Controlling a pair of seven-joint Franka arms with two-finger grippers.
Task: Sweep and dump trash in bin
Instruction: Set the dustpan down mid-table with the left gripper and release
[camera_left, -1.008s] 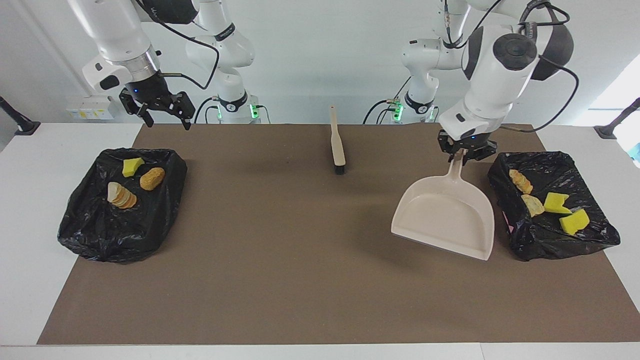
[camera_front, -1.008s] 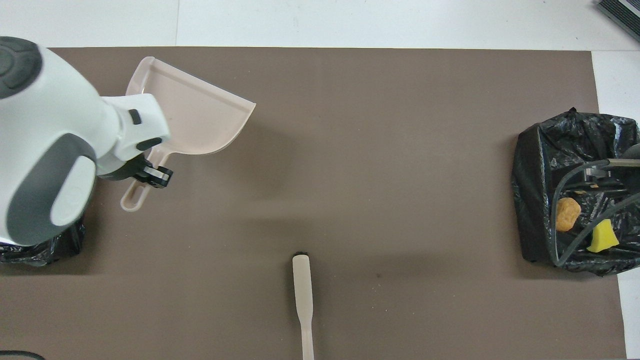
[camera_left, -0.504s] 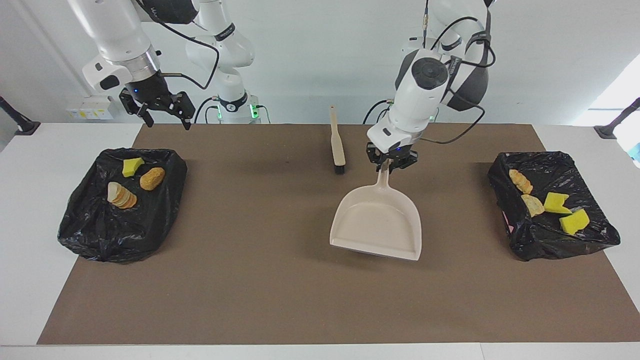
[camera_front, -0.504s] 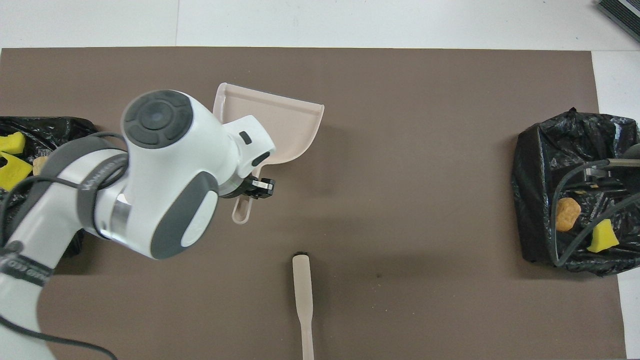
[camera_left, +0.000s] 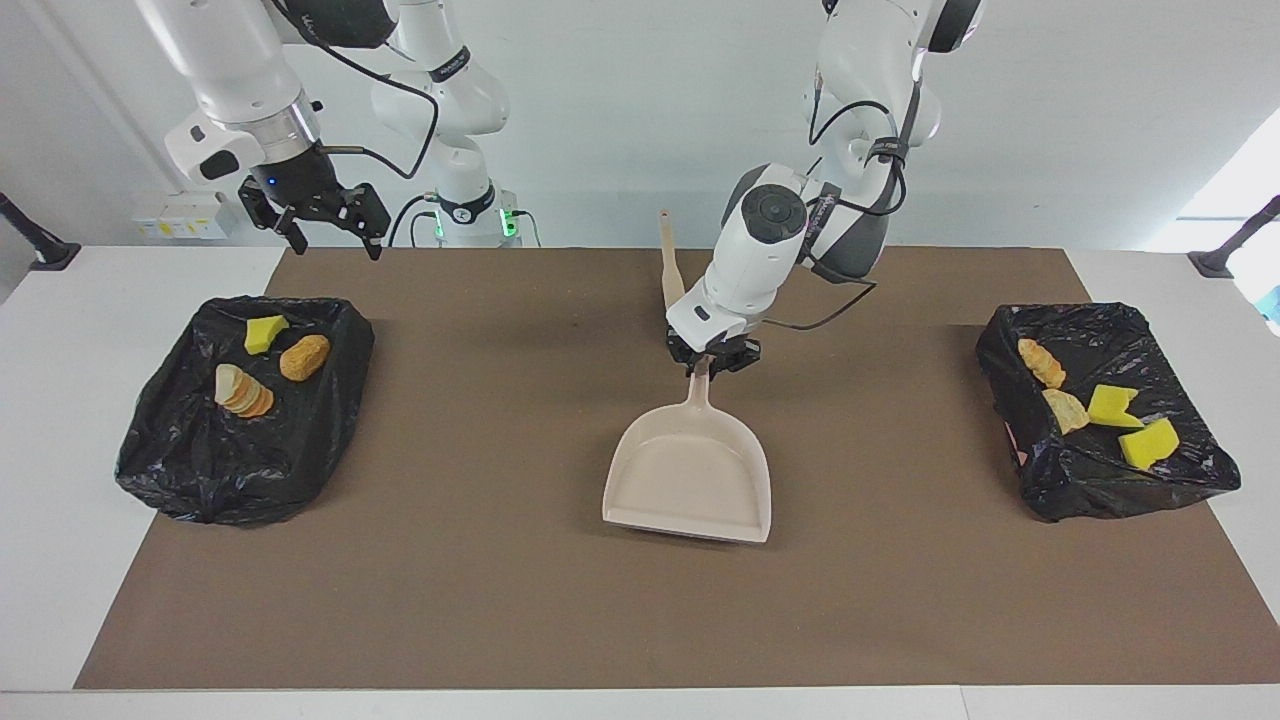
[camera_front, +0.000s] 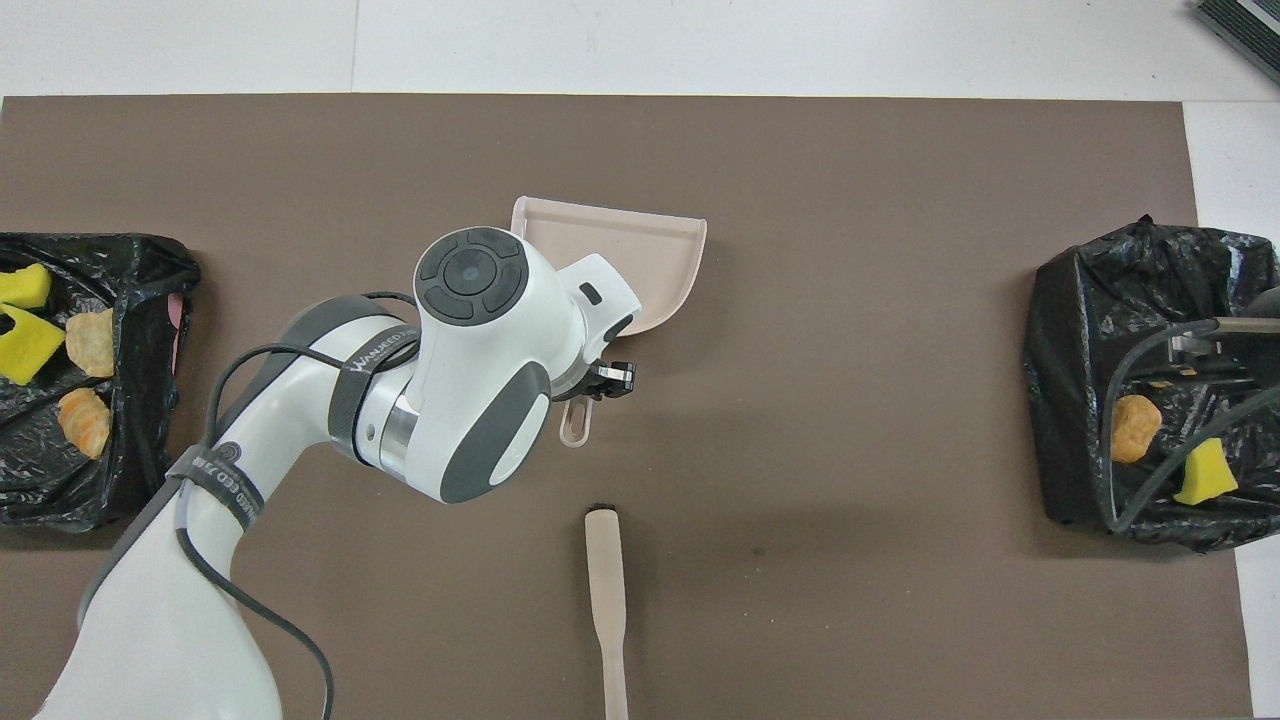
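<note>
While the left claw (camera_left: 711, 359) grips the empty dustpan (camera_left: 690, 480) by its handle over mid-bench, the right claw (camera_left: 318, 222) waits with fingers spread above its bin (camera_left: 190, 470).

A white table (camera_left: 60, 420) fills most of both views, and a brown mat (camera_left: 560, 610) covers nearly all of its top, leaving white strips at both ends and along the edge farthest from the robots. The wall (camera_left: 620, 110) is plain and pale (a faint bluish-white). A white socket strip (camera_left: 180, 216) sits against the wall at the corner by the right arm's end. A black stand (camera_left: 35, 245) rests on the table edge at that end, and another black stand (camera_left: 1235, 245) at the left arm's end. Bright daylight (camera_left: 1240, 180) falls in there, as from a window. Soft shadows lie on the mat.
</note>
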